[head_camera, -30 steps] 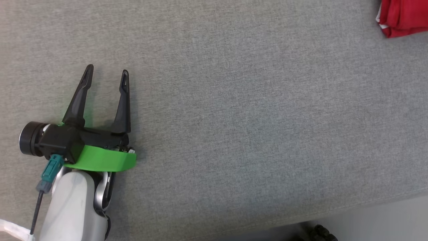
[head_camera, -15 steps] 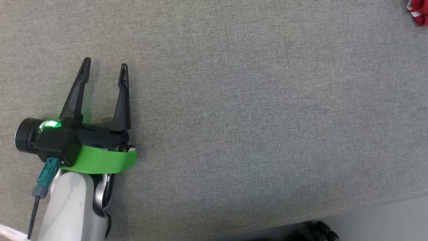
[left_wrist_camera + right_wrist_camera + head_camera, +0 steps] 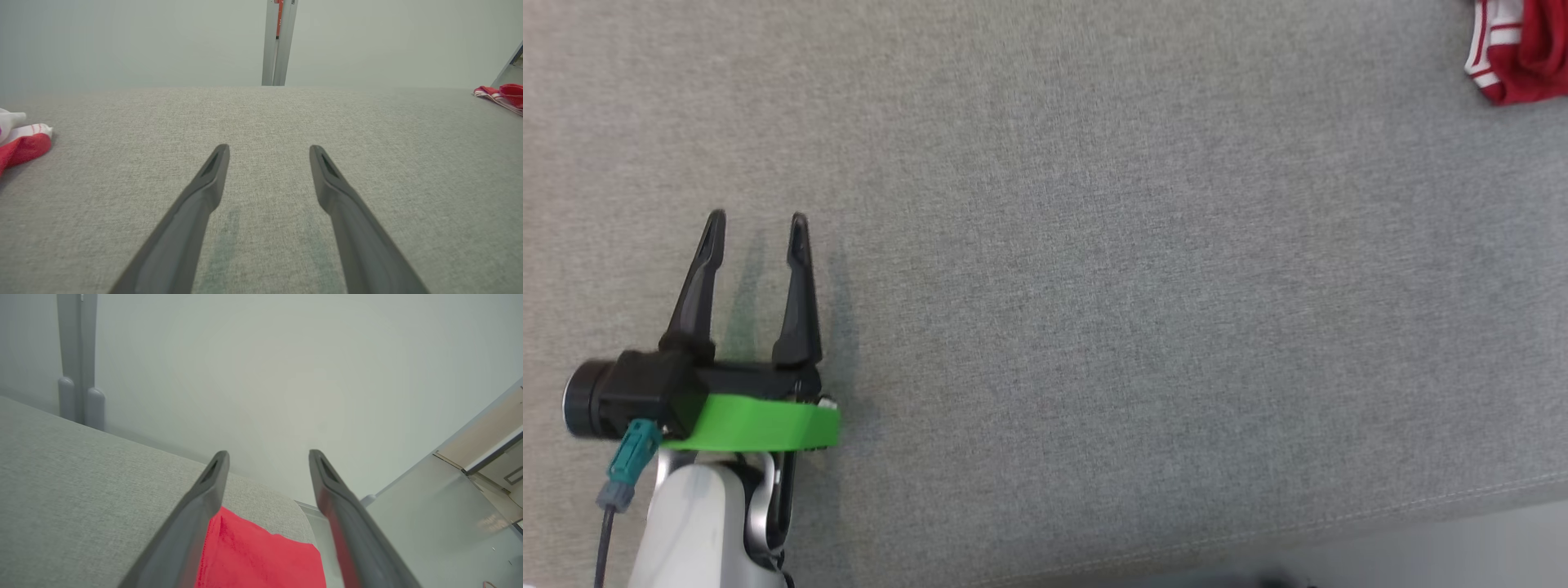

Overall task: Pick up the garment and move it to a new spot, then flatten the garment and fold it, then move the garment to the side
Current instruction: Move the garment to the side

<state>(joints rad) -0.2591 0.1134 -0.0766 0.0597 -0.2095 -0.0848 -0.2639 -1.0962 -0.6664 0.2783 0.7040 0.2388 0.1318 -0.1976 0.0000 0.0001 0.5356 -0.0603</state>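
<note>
- Head camera has shifted since half a second ago, so the whole picture has slid: more of the red garment [image 3: 1523,49] with its white-striped trim now shows at the top right corner, and the left gripper [image 3: 756,219] sits lower in the frame.
- That left gripper is released, its fingers spread, nothing between them, pointing out over bare grey cushion [image 3: 1094,286]; a green band [image 3: 760,423] wraps its wrist.
- Over to the right gripper [image 3: 268,454]: its fingers stand wide apart and clasp nothing.
- Below it, the garment lies flat by the cushion's far right corner, seen between those two fingers.
- Well apart from the left gripper, nothing lies on the grey fabric between them.
- Left wrist view picks up a second red-and-white cloth [image 3: 24,143] at the cushion's left edge.
- Beyond the cushion, a metal post [image 3: 279,41] rises against a pale wall [image 3: 245,375].
</note>
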